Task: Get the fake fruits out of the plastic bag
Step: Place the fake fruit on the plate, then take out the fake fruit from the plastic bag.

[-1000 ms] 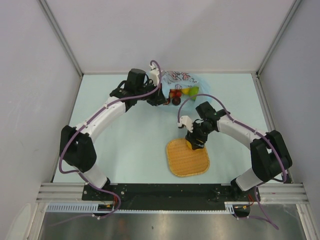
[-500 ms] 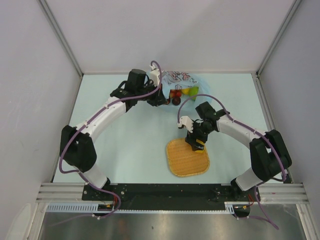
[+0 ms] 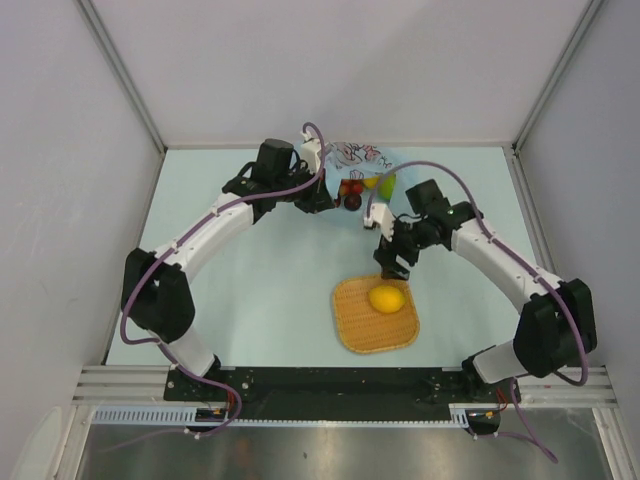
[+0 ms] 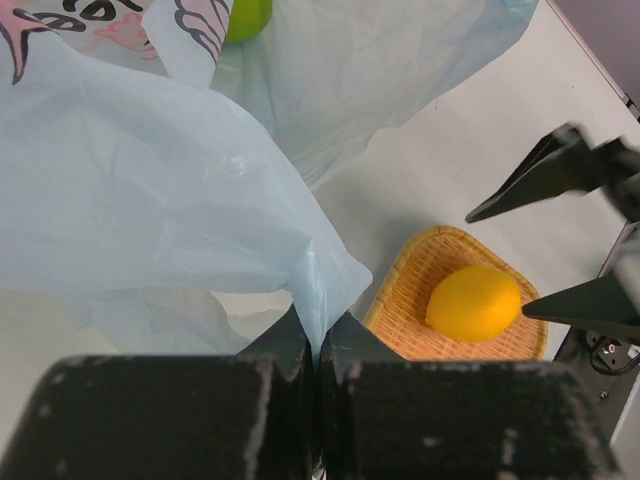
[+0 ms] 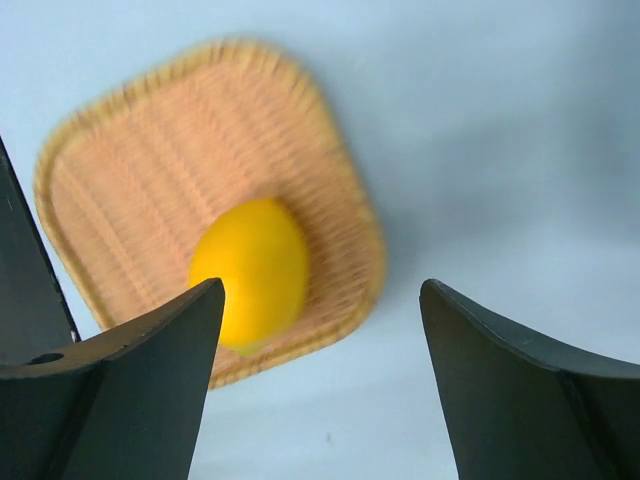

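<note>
The light-blue plastic bag (image 3: pixel 362 158) lies at the back of the table with several fake fruits (image 3: pixel 352 188) at its mouth. My left gripper (image 3: pixel 318 199) is shut on a fold of the bag (image 4: pixel 180 190), pinched between its jaws. A green fruit (image 4: pixel 246 16) shows inside the bag. The yellow lemon (image 3: pixel 387 298) lies on the orange woven tray (image 3: pixel 352 325); it also shows in the left wrist view (image 4: pixel 474 302) and the right wrist view (image 5: pixel 250 268). My right gripper (image 3: pixel 393 265) is open and empty, above the tray's far edge.
The orange tray (image 5: pixel 120 190) sits near the front middle of the pale table. Grey walls enclose the table on three sides. The right arm's fingers (image 4: pixel 540 175) show beyond the tray in the left wrist view.
My right gripper let go of the lemon onto the tray, opened, and moved up and back toward the bag. The left gripper has not moved.
</note>
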Motion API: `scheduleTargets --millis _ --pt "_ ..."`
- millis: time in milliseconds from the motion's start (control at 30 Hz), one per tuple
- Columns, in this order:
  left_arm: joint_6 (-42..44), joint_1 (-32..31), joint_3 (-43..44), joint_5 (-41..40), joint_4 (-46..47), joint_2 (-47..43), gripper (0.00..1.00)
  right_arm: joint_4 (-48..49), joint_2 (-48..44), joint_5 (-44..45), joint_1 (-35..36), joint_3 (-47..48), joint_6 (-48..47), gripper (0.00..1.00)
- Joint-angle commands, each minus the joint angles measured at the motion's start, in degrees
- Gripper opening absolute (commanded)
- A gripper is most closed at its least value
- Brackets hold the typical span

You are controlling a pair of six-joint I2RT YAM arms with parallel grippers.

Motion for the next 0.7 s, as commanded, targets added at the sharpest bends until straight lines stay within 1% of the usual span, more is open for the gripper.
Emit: scheduleTargets --millis 0,33,67,100,133,200,267,300,333,400,433,500,533,567,667 --pt "-0.1 -0.4 1.9 0.6 1.2 0.0 0.00 6.3 -2.8 -5.9 -1.7 10.1 11.0 0.83" --pt "-0.1 -0.4 1.9 0.6 1.2 0.0 0.00 9.2 -2.3 -5.5 -2.1 10.7 14.7 0.81" --pt "-0.1 -0.4 1.9 0.8 1.1 0.2 0.00 12.7 -1.8 -2.5 -2.3 11.1 17.6 0.78" --pt "-0.3 -0.4 2.2 0.9 1.2 0.4 0.00 19.3 -0.1 -0.5 -2.3 11.1 23.2 0.75" --pt "-0.3 -0.5 2.3 0.9 1.2 0.5 0.00 22.5 0.8 1.0 -2.4 11.2 25.0 0.70" --pt "-0.3 -0.6 2.8 1.0 1.1 0.7 0.00 29.6 4.1 4.6 -2.1 11.8 27.3 0.65" --pt "0.0 -0.6 3.3 1.0 0.9 0.8 0.00 33.1 10.0 8.5 -1.9 13.1 28.5 0.58" --pt "0.1 -0.6 3.5 0.9 0.5 0.6 0.00 35.3 12.1 9.9 -2.0 15.7 28.9 0.53" --pt "0.3 -0.6 3.6 0.7 0.4 0.3 0.00 36.2 16.4 13.0 -2.4 16.9 30.1 0.51" --pt "1.3 -0.6 3.9 0.1 0.0 -0.3 0.00 38.7 20.4 16.4 -2.9 19.7 31.5 0.47" --pt "1.5 -0.6 4.0 0.0 0.0 -1.0 0.00 40.0 24.0 19.6 -3.2 21.8 33.6 0.46" --pt "2.4 -0.6 4.0 0.3 0.0 -1.4 0.00 43.1 27.3 21.9 -4.7 23.7 35.1 0.46" --pt "2.7 -0.6 4.1 0.4 -0.1 -1.5 0.00 43.5 28.8 24.7 -5.0 26.3 35.3 0.46" --pt "3.2 -0.6 4.5 0.6 -0.4 -1.5 0.00 43.7 31.9 26.3 -5.3 27.5 34.2 0.46" --pt "4.1 -0.6 5.1 1.1 -0.8 -1.2 0.00 45.0 35.5 30.4 -5.7 31.0 31.9 0.46"
